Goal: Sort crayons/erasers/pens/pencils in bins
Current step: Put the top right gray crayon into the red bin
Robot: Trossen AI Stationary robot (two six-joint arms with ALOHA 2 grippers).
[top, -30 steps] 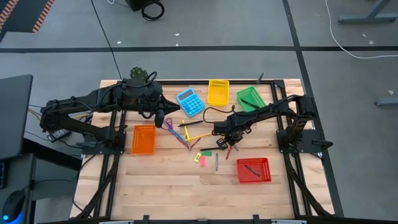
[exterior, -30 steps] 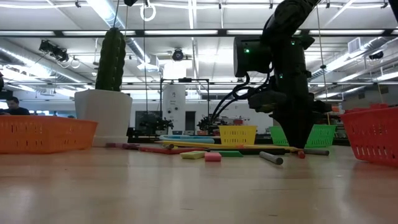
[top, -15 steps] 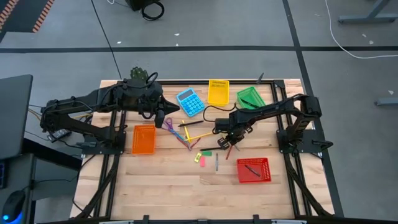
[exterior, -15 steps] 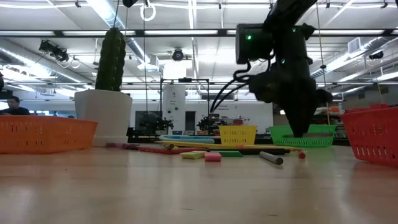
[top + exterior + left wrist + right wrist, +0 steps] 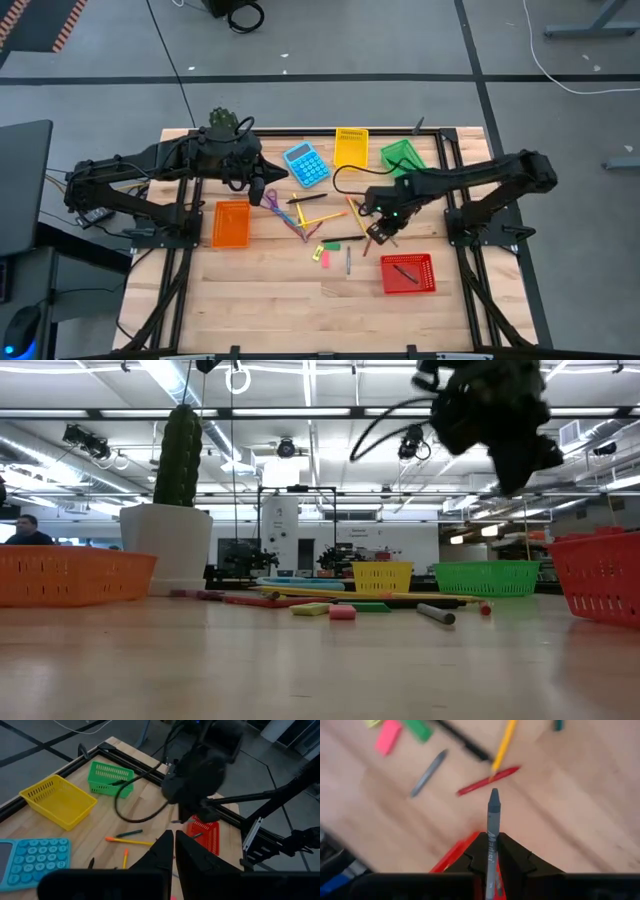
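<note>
My right gripper (image 5: 381, 229) hangs over the table's middle right, just beyond the red bin (image 5: 408, 273), shut on a grey crayon (image 5: 493, 815). In the low view it (image 5: 520, 455) is high above the table. Under it lie a red crayon (image 5: 487, 780), a grey stick (image 5: 427, 772), a yellow pencil (image 5: 505, 742), a black pen (image 5: 465, 742), a pink eraser (image 5: 388, 744) and a green eraser (image 5: 417, 729). My left gripper (image 5: 257, 188) waits shut and empty at the far left, over the purple scissors (image 5: 272, 198). My right gripper pinches the grey crayon by its labelled back part (image 5: 491, 851) between its two fingers (image 5: 474, 854). The crayon lies along the fingers and its pointed tip (image 5: 493, 795) sticks out past them. It is lifted clear of the table.
The orange bin (image 5: 231, 223) stands at the left, the yellow bin (image 5: 350, 148) and green bin (image 5: 402, 158) at the far edge, beside a blue calculator (image 5: 306, 164). A white pot with a cactus (image 5: 178, 530) stands at the far left corner.
My right gripper has risen well clear of the table and gone a little toward the right and near edges, toward the red bin. It stays shut and has carried the grey crayon up with it.
</note>
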